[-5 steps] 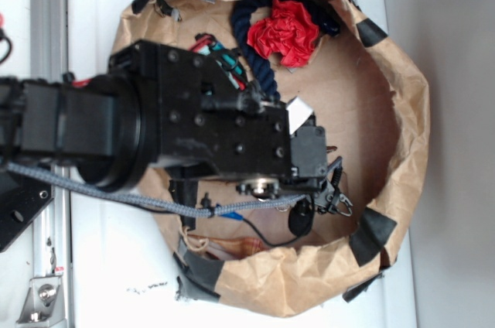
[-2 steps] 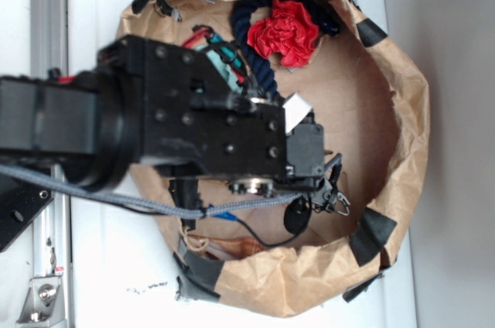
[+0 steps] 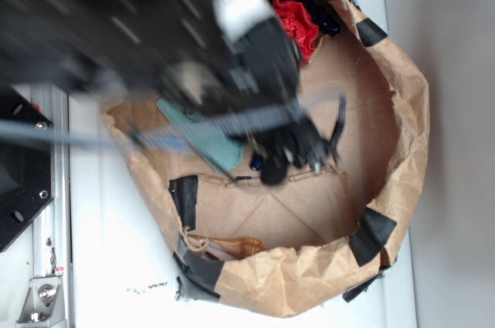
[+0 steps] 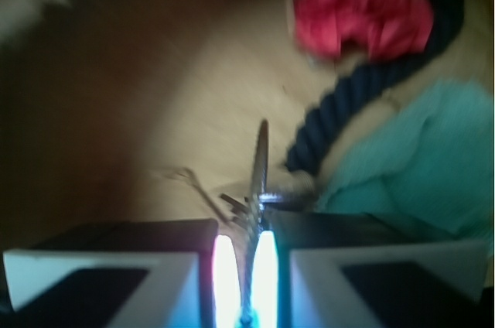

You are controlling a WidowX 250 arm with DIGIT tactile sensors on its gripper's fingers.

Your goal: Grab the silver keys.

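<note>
Holding the silver keys (image 4: 257, 189): in the wrist view a thin metal blade sticks up edge-on from between the two pads, with a small ring or second key splayed off to its left. Gripper (image 4: 246, 254) is closed nearly all the way, pads parted only by the metal's thickness, so the pinch looks made. Behind the keys: tan cardboard floor (image 4: 193, 96), a dark blue rope (image 4: 348, 123) curling past, a teal cloth (image 4: 418, 158) to the right, a crumpled red cloth (image 4: 360, 7) at top.

Exterior view is motion-blurred; the arm (image 3: 116, 34) sits over the paper-lined bin (image 3: 402, 111), fingers low near the bin floor. Keys themselves not resolvable there.

Judgement: grab is essentially done. What's left is a clean lift clear of the bin. Grip is on a thin edge, so slip or rotation is the risk.
</note>
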